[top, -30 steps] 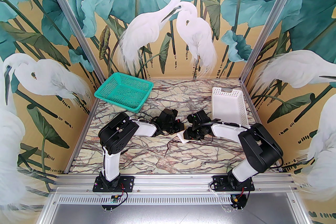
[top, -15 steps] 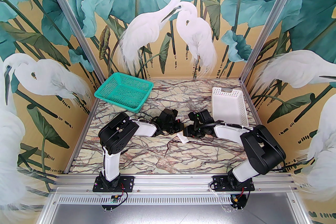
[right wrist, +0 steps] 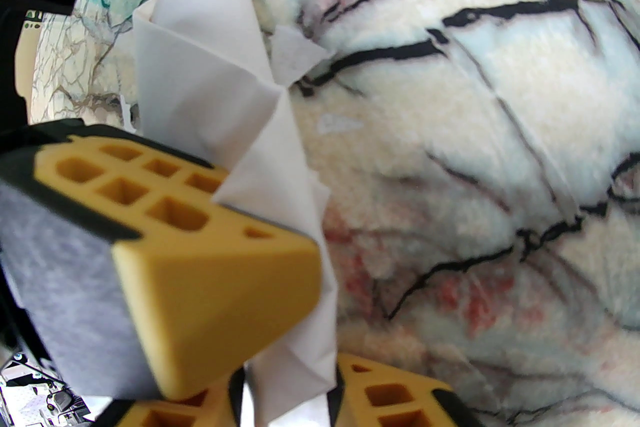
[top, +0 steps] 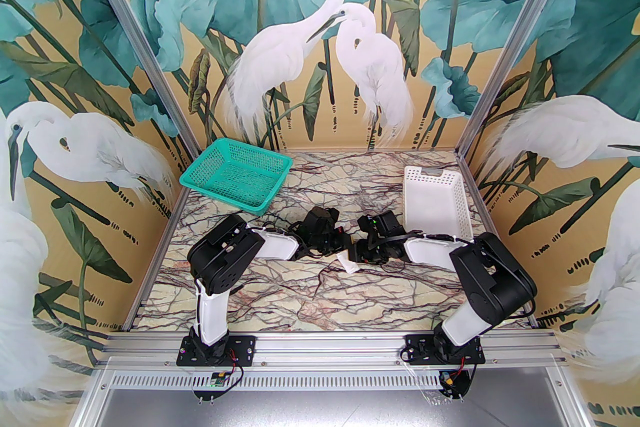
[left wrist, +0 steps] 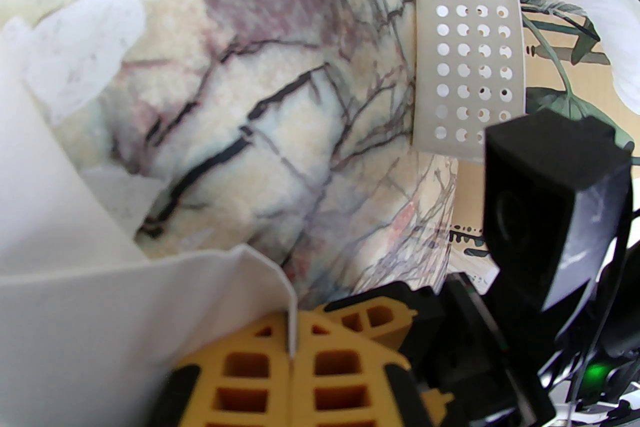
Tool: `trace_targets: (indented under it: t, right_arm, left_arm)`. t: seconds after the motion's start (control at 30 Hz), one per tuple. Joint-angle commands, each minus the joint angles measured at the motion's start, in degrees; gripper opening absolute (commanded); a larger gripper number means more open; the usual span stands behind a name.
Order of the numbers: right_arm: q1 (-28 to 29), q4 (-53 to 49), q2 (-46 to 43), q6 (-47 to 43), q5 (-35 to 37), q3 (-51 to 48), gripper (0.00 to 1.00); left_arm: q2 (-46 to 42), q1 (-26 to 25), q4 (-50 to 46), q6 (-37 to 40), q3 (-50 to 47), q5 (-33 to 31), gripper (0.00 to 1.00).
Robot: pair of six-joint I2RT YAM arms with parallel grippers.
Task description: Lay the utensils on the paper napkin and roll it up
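The paper napkin (top: 349,264) is lying near the middle of the marble-patterned table (top: 320,305), directly beneath the two wrists, which are meeting over it. One white corner is protruding toward the near side in the top view.

The left gripper (left wrist: 291,345) is holding its yellow fingers (left wrist: 250,385) pressed flat together. A thin edge of the paper napkin is sitting in the seam between them, so this gripper is pinching the napkin. The rest of the sheet is spreading away from the fingers as a broad, folded white surface.

The right gripper (right wrist: 300,365) is holding its jaws narrowly apart. A bunched, creased fold of the paper napkin is filling the gap and touching both fingers, but this gripper is not gripping the napkin. Beyond the fingers, the paper is extending into a pointed, loosely folded shape.

The green basket (top: 235,179) is sitting at the far left and the white perforated basket (top: 437,199) at the far right, both well apart from the napkin.
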Motion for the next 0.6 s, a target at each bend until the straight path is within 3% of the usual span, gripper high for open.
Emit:
trace_targets:
  t: [0.0, 0.37, 0.5, 0.57]
  right_arm:
    - [2.37, 1.85, 3.66, 0.56, -0.45, -1.54, 0.28]
    - [1.91, 1.67, 3.27, 0.62, -0.97, -2.69, 0.02]
    - [1.22, -0.50, 3.02, -0.39, -0.11, -2.90, 0.00]
    - [0.76, -1.13, 2.67, -0.71, 0.22, -3.36, 0.00]
  left_arm:
    - [-0.05, -0.59, 2.06, -1.16, 0.51, 0.16, 0.00]
    - [-0.63, -0.59, 1.97, -0.86, -0.13, -0.27, 0.00]
    - [-2.93, -0.59, -0.49, 1.14, -0.51, -1.69, 0.01]
    - [-4.65, -0.30, -1.56, 2.28, -0.90, -2.30, 0.07]
